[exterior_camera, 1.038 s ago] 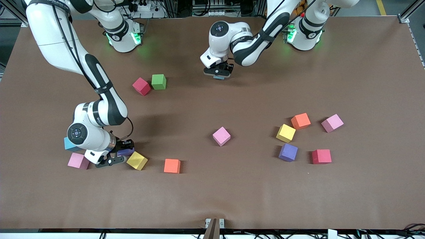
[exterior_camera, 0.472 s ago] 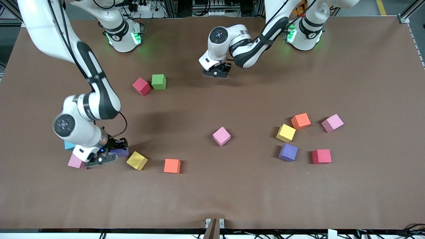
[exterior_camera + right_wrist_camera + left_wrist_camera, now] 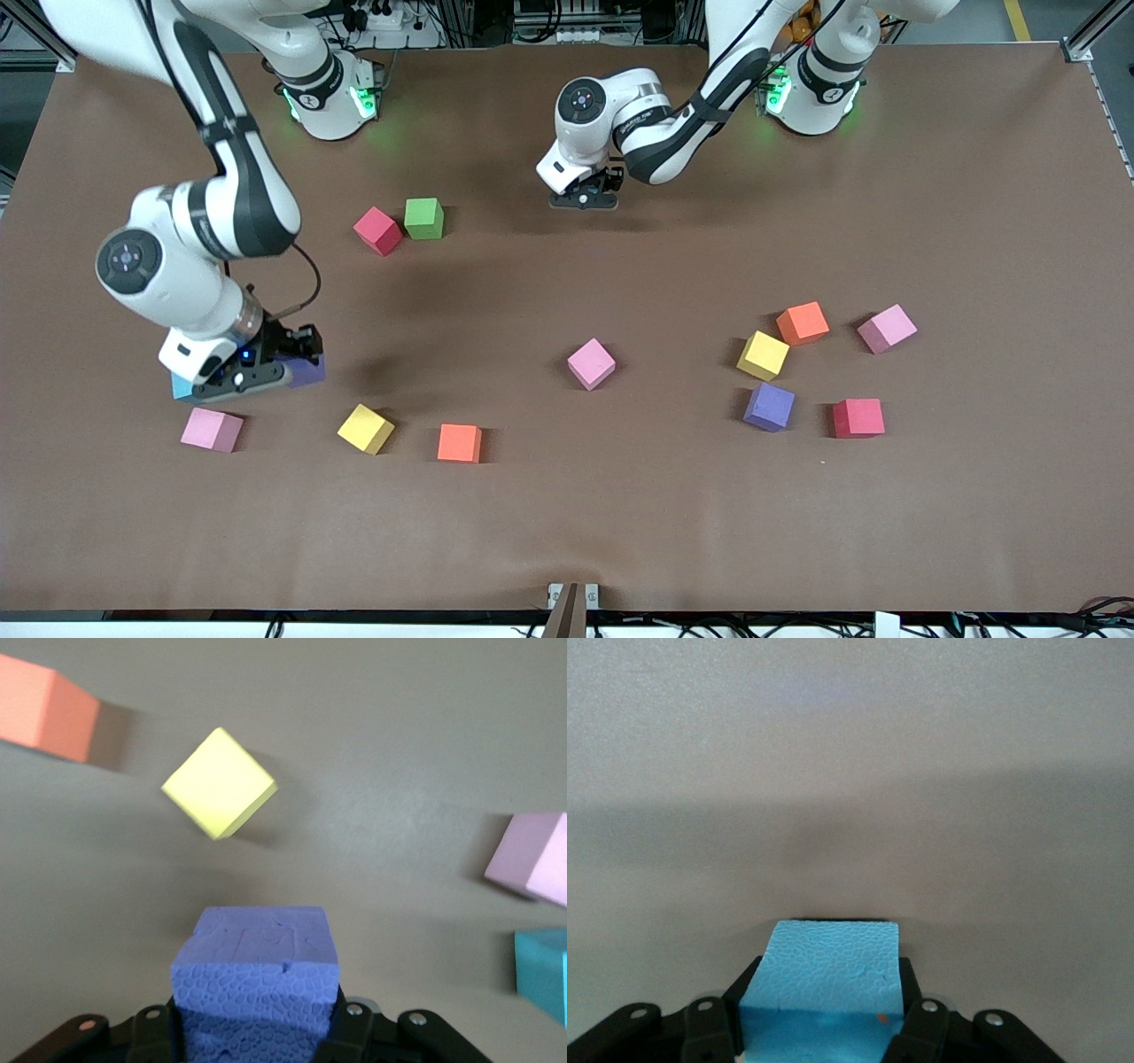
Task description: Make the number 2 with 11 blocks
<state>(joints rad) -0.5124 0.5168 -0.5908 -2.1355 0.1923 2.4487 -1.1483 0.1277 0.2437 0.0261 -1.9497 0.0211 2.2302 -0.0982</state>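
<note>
I'm seeing right end effector [image 3: 266, 368] pinching purple block [image 3: 257, 979], lifted over tabletop [image 3: 567, 514] near pink block [image 3: 212, 430] and yellow block [image 3: 365, 429]. Left end effector [image 3: 585, 197] sitting low by robot bases, fingers flanking blue block [image 3: 824, 979]; can't tell whether gripping. No number 2 forming yet.

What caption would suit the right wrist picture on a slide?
Right gripper holding a purple cube above the brown table, with yellow, orange, pink and blue cubes below.
</note>
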